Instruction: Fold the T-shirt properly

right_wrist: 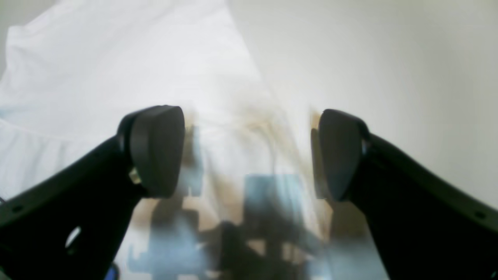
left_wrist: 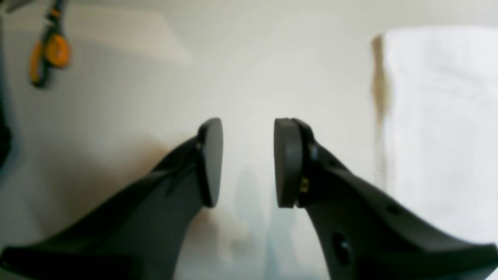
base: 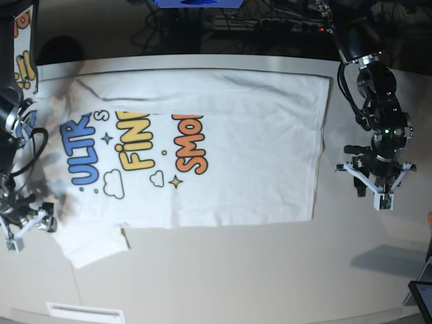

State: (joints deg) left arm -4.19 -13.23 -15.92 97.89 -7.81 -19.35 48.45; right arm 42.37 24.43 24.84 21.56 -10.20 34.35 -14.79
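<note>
The white T-shirt (base: 250,148) lies flat across the table, print up. Its far long side is folded over, cutting the blue, yellow and orange letters short. One sleeve (base: 91,246) sticks out at the near left. My left gripper (base: 376,192) hovers over bare table just right of the shirt's hem. In the left wrist view this gripper (left_wrist: 248,163) is open and empty, and the T-shirt's edge (left_wrist: 439,116) shows at the right. My right gripper (base: 27,233) is at the shirt's left end. In the right wrist view that gripper (right_wrist: 249,155) stands wide open above the T-shirt's edge, with blurred bluish shadows on the cloth.
Cables and a blue object (base: 196,3) lie beyond the table's far edge. A dark screen corner (base: 422,293) sits at the near right. An orange-and-black tool (left_wrist: 50,50) shows at the upper left of the left wrist view. A white label (base: 84,312) marks the table's front edge.
</note>
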